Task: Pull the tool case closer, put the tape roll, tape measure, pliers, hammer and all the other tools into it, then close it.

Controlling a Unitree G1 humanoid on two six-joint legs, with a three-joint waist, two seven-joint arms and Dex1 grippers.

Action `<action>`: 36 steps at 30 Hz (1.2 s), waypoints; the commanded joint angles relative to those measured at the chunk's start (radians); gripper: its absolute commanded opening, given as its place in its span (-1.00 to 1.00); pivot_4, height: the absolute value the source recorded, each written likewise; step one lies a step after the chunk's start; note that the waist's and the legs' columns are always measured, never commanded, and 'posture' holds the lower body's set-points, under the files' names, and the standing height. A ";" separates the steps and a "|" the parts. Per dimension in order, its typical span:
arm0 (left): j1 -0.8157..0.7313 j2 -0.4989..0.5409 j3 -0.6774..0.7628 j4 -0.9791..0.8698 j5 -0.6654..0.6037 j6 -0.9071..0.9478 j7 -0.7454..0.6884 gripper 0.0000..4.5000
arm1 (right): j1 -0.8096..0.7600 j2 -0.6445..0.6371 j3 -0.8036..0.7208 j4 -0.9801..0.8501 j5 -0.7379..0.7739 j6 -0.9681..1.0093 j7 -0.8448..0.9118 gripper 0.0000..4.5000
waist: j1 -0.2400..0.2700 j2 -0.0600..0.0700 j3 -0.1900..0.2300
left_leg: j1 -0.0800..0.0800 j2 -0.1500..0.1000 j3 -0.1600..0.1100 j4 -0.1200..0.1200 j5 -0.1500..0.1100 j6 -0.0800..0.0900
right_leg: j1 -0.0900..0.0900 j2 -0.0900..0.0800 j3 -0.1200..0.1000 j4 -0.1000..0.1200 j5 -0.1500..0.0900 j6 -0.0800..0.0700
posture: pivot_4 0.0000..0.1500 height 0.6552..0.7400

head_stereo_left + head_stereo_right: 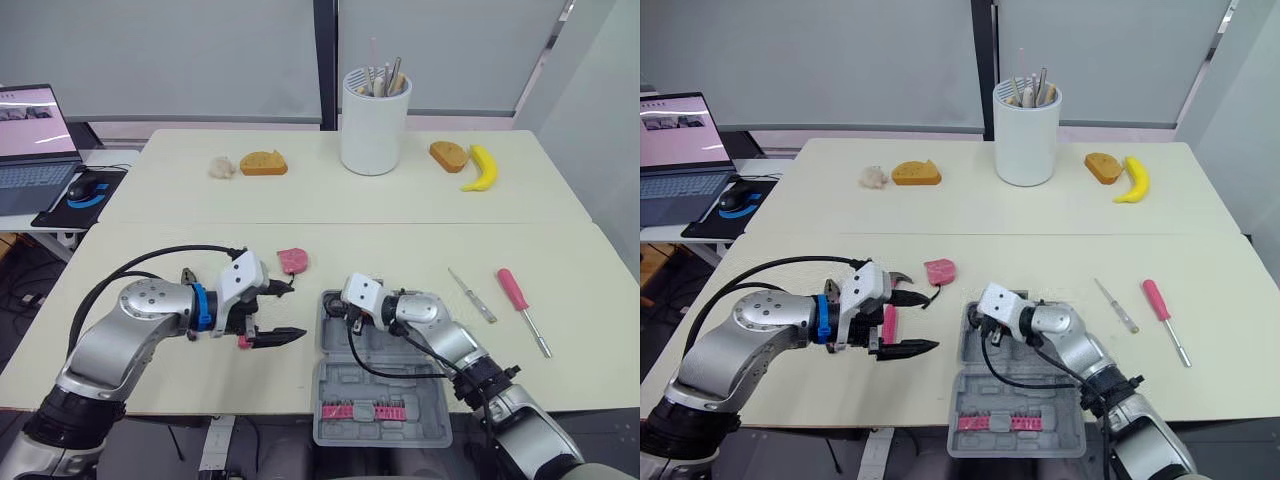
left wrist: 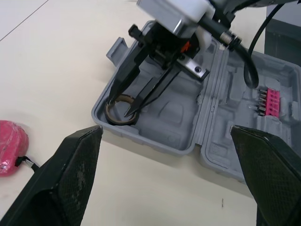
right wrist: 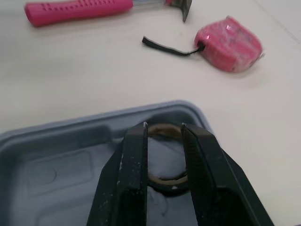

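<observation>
Two tools work near the front edge of the surface (image 1: pixel 400 230): the right tool (image 3: pixel 163 126) reaches into the open case (image 1: pixel 345 395), its fingers narrow and set astride the tape roll (image 2: pixel 117 121), which sits in the far left corner of the case. The left tool (image 1: pixel 292 311) hovers wide open just left of the case, above the hammer (image 1: pixel 888 325) lying on the surface. The tape measure (image 1: pixel 292 261) lies near the case's far left corner, and the screwdriver (image 1: pixel 520 300) lies well apart to the right.
</observation>
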 commanded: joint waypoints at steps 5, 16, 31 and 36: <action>-0.005 0.004 0.000 -0.025 0.001 -0.006 -0.001 1.00 | 0.011 -0.016 0.024 0.031 -0.042 -0.016 -0.013 -0.45 | 0.001 0.000 0.000 | 0.002 0.000 -0.001 0.000 0.000 0.000 | 0.002 0.000 -0.001 0.000 0.000 0.000 | 1.00 1.00; 0.019 0.036 0.097 0.008 -0.024 -0.003 0.006 1.00 | 0.024 -0.094 -0.133 -0.314 0.191 0.132 0.130 -0.45 | 0.002 0.000 0.000 | 0.000 0.000 -0.001 0.000 0.000 0.000 | 0.002 0.000 -0.001 0.000 0.000 0.000 | 1.00 1.00; 0.165 0.255 0.524 0.429 -0.018 -0.097 -0.092 1.00 | 0.294 -0.779 -0.645 -0.459 0.425 0.341 0.394 0.72 | 0.002 0.001 0.001 | -0.002 0.001 0.001 -0.003 -0.001 0.001 | 0.003 -0.002 -0.001 -0.002 -0.001 0.000 | 1.00 1.00; 0.182 0.321 0.636 0.713 -0.015 -0.155 -0.125 1.00 | 0.388 -0.930 -0.824 -0.251 0.428 0.298 0.446 0.99 | 0.006 0.002 0.002 | -0.001 0.001 0.003 -0.003 -0.001 0.002 | 0.002 -0.004 -0.002 -0.003 -0.001 -0.001 | 1.00 1.00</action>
